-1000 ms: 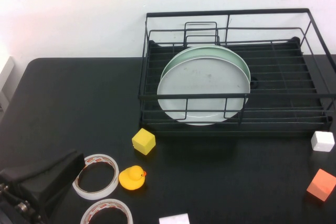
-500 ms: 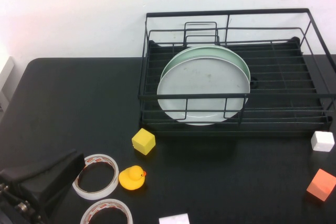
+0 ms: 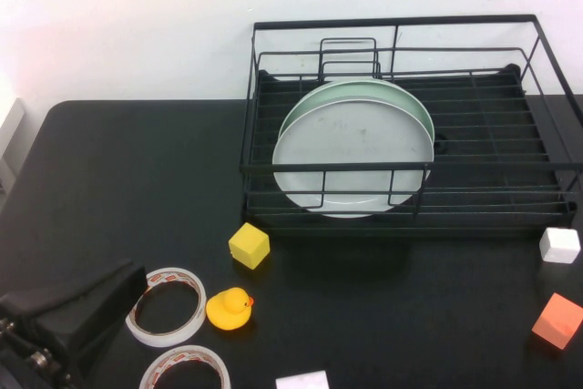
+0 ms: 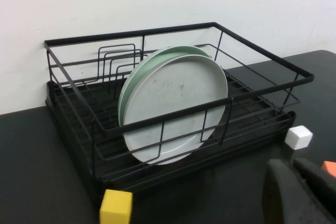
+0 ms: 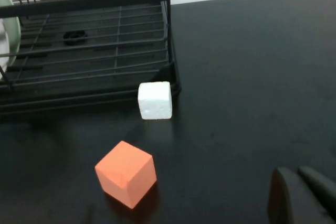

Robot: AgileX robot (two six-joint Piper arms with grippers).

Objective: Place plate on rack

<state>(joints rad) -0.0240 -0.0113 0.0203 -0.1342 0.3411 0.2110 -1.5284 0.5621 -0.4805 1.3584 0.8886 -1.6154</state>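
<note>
The plate point(image 3: 353, 159) stands on edge in the rack point(image 3: 405, 125), leaning on the green plate point(image 3: 398, 94), far ahead and right of the left pincer point(image 3: 68, 316) and ahead-left of the right pincer point(image 5: 304, 195), both seemingly closed, empty.

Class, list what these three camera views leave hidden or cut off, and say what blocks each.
- Mint green plate: high view, mostly covered by the plate leaning in front of it in the rack.
- White object: high view, cut by the bottom edge.
- Left gripper: left wrist view, finger bases cut by the frame edge.
- Right gripper: right wrist view, likewise; absent from the high view.
</note>
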